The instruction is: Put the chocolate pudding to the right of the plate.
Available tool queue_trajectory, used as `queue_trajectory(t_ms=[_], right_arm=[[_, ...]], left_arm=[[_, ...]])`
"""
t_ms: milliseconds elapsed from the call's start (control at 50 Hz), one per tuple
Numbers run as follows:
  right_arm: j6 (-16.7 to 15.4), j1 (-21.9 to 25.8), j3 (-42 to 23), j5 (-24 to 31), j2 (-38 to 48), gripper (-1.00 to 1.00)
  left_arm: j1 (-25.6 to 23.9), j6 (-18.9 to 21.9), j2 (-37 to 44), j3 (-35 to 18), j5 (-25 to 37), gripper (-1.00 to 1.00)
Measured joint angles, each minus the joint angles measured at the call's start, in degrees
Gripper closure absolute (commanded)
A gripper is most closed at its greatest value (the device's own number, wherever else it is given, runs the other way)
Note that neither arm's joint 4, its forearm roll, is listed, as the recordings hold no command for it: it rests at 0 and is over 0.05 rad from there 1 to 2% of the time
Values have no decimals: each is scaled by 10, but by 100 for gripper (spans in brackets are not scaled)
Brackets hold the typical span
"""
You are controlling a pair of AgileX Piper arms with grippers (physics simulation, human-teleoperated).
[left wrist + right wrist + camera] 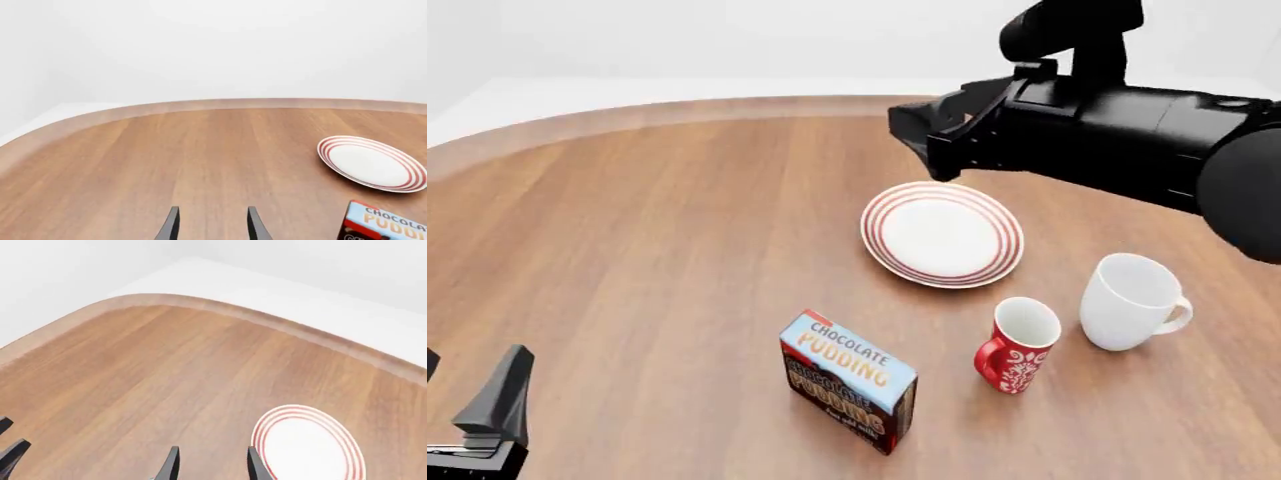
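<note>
Left wrist view: the left gripper [212, 225] has its fingers spread with nothing between them, low over bare tabletop [167, 160]. The chocolate pudding [385, 226] stands ahead and off to one side, with the plate [371, 163] beyond it, apart from it and empty.

Front view: the left gripper [481, 415] sits at the near left corner. The pudding rests near the near edge, well short of the plate's near-left rim. The right arm [1121, 125] hangs high over the far side. A red patterned mug [1016, 345] and a white mug [1129, 301], both empty, already stand right of the plate.

Right wrist view: the right gripper [212, 466] is spread and empty, above the plate's edge.

I judge the approach not yet begun; next, a gripper must descend onto the carton.
</note>
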Motion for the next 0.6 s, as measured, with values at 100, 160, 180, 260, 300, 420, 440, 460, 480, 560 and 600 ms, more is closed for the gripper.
queue_trajectory(t_ms=[100, 160, 180, 260, 300, 420, 440, 460, 480, 560, 600], right_arm=[[1, 18, -15, 0, 25, -100], [2, 27, -20, 0, 38, -100], [3, 30, -21, 0, 41, -100], [7, 41, -23, 1, 53, -100], [9, 48, -23, 2, 58, -100], [16, 64, -18, 0, 69, -100], [17, 66, -16, -1, 71, -100], [19, 68, -15, -2, 72, -100], [20, 69, -13, -3, 74, -100], [24, 73, -6, -8, 79, -100], [27, 74, -2, -12, 82, -100]], left_arm=[[0, 0, 0, 0, 0, -100], [0, 0, 0, 0, 0, -100], [0, 0, 0, 0, 0, -100], [0, 0, 0, 0, 0, -100], [0, 0, 0, 0, 0, -100], [0, 0, 0, 0, 0, -100], [0, 0, 0, 0, 0, -100], [0, 0, 0, 0, 0, -100], [0, 0, 0, 0, 0, -100], [0, 0, 0, 0, 0, -100], [0, 0, 0, 0, 0, -100]])
